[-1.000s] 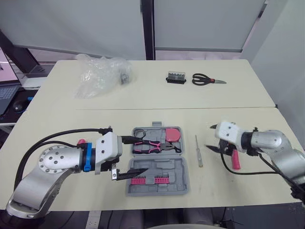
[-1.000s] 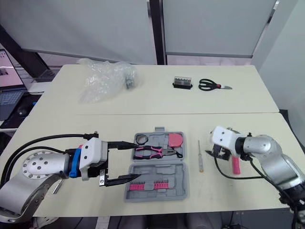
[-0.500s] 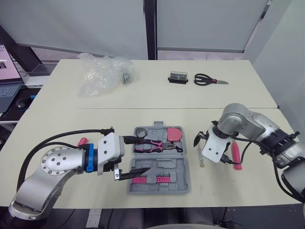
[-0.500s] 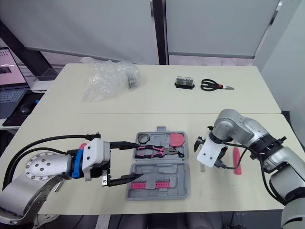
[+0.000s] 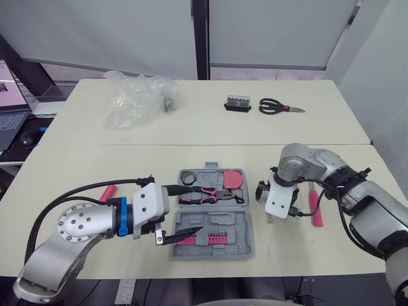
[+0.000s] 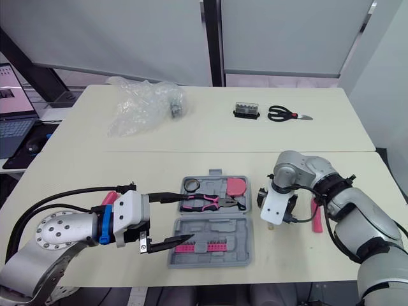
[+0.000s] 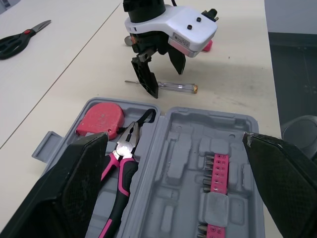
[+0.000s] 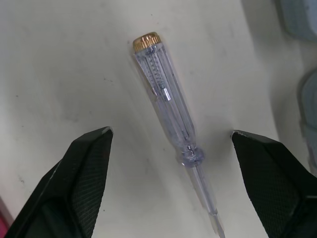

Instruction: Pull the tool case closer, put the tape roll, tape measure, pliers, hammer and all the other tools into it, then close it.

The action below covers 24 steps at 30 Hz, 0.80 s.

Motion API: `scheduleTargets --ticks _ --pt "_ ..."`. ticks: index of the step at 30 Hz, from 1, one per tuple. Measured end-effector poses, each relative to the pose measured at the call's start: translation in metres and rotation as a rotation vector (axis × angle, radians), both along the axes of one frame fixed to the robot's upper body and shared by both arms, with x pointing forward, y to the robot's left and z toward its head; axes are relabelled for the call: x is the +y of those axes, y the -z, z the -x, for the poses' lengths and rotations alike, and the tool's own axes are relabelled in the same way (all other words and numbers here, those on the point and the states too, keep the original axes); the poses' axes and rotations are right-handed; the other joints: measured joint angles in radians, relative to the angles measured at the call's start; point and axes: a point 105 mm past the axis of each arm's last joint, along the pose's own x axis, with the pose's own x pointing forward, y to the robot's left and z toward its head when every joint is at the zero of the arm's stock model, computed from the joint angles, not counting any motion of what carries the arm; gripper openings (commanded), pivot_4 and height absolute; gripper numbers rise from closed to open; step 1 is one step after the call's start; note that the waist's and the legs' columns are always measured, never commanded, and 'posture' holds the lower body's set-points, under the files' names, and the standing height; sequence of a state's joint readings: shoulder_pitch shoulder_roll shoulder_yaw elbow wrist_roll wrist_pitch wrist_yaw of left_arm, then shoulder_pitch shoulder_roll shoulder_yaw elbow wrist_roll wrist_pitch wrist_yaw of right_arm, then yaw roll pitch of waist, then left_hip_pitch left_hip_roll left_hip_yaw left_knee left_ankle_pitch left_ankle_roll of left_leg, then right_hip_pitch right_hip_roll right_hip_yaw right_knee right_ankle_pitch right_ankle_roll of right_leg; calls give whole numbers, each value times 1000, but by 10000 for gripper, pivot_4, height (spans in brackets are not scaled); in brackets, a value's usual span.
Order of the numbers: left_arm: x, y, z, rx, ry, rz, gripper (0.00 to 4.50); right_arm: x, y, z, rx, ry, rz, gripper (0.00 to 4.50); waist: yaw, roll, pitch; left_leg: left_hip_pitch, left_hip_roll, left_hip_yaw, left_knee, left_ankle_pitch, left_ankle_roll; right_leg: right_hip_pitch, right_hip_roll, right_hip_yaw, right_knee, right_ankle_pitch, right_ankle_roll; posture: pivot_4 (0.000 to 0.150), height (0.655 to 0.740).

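**Plastic screwdriver [image 8: 166, 96] under the open right gripper [image 8: 171, 133]**

Clear barrel, brass end cap, thin steel shaft: it lies flat on the table [image 8: 74, 74], centred between fingers spread wide and holding nothing. It looks light, stiff and slick, so the thick barrel mid-length seems the surest hold. The tool case [image 7: 183, 148] sits just beside the gripper.

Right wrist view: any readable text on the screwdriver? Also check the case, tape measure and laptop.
No text can be read anywhere.
Screwdriver: faint marks inside the clear handle, too blurred to read.
Case: no text seen on the grey moulding.
Tape measure: no text seen on its pink face.
Laptop: screen content too small to read.
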State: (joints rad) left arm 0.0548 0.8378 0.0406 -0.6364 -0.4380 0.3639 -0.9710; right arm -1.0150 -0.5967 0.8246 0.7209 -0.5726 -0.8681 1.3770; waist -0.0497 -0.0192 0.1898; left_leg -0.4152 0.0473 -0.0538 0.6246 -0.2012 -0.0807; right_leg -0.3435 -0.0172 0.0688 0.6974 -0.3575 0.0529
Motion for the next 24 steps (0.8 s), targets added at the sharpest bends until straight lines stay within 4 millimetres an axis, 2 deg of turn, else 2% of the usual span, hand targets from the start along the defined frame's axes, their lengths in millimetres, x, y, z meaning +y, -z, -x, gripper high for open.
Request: scheduleTargets --ticks 2,4,14,20,24 --pt "0 0 0 -1 0 -2 45000 4 0 -3 -12 -9 -10 25155 0 0 0 0 0 0 0 0 0 0 0 0 0 0 0 1500 7400" --pt "0 1 0 1 0 -3 45000 4 0 -4 -17 -8 -14 20518 0 0 0 1 0 0 0 0 0 1 0 0 0 0 0 1500 7400" --pt "-2 1 -2 -11 1 -2 45000 3 2 1 12 39 -81 2285 0 0 0 3 0 0 0 0 0 4 0 0 0 0 0 1500 7400" --pt "-3 0 -1 -22 8 4 45000 -5 -7 20 82 194 -189 2197 9 0 0 2 0 -1 0 0 0 3 0 0 0 0 0 1500 7400" --pt "-4 1 -4 -25 9 7 45000 -34 -26 36 128 431 -229 2196 20 1 0 1 -1 -1 0 0 0 3 0 0 0 0 0 1500 7400"
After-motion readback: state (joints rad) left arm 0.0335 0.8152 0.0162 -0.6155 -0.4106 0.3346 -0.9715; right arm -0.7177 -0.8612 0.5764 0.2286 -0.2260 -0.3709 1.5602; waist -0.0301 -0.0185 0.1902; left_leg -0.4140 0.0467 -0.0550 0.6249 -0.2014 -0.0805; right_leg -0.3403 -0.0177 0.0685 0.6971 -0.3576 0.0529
